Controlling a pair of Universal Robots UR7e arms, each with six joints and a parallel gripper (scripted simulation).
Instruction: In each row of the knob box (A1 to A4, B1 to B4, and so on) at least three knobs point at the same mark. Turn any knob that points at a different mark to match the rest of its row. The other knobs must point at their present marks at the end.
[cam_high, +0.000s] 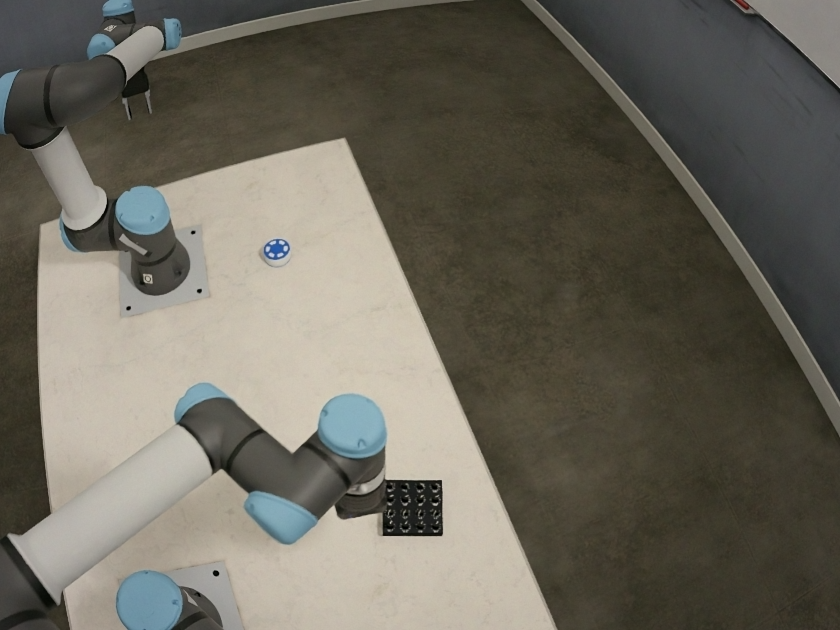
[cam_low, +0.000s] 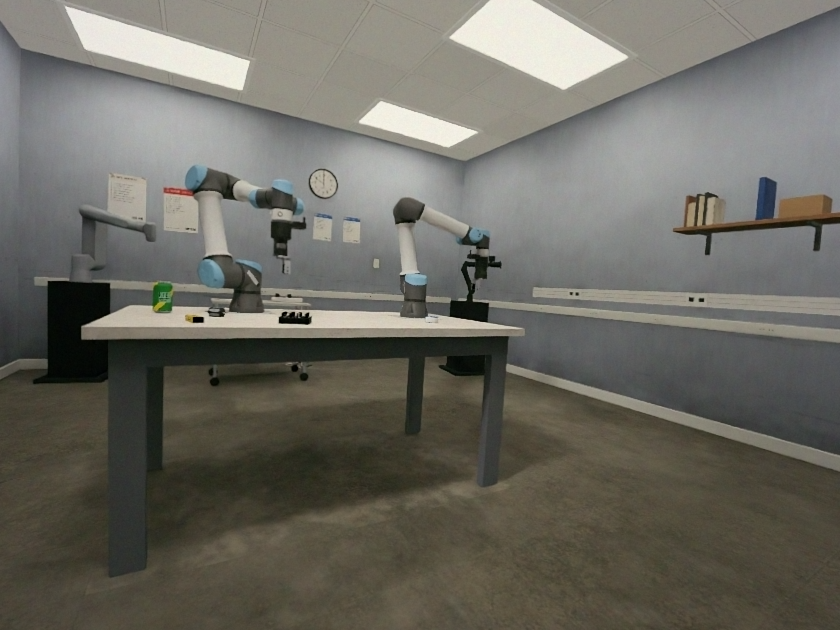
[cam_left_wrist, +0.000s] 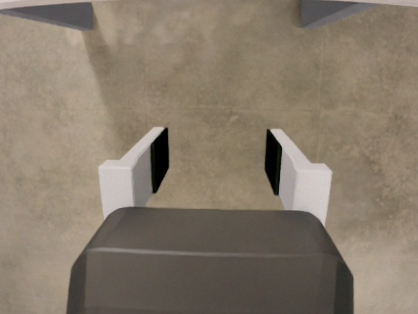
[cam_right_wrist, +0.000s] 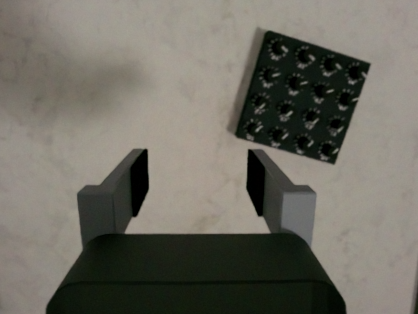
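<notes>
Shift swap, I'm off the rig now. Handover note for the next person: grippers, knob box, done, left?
Right gripper: open, holding nothing, above the table, off to one side of the knob box.
Left gripper: open, holding nothing, out over the floor.
Knob box: on the table, four rows of four knobs.
Done: can't confirm any turn; the pointers are too small to read surely.
Left: check each row up close, turn only odd knobs, leave the rest.
</notes>
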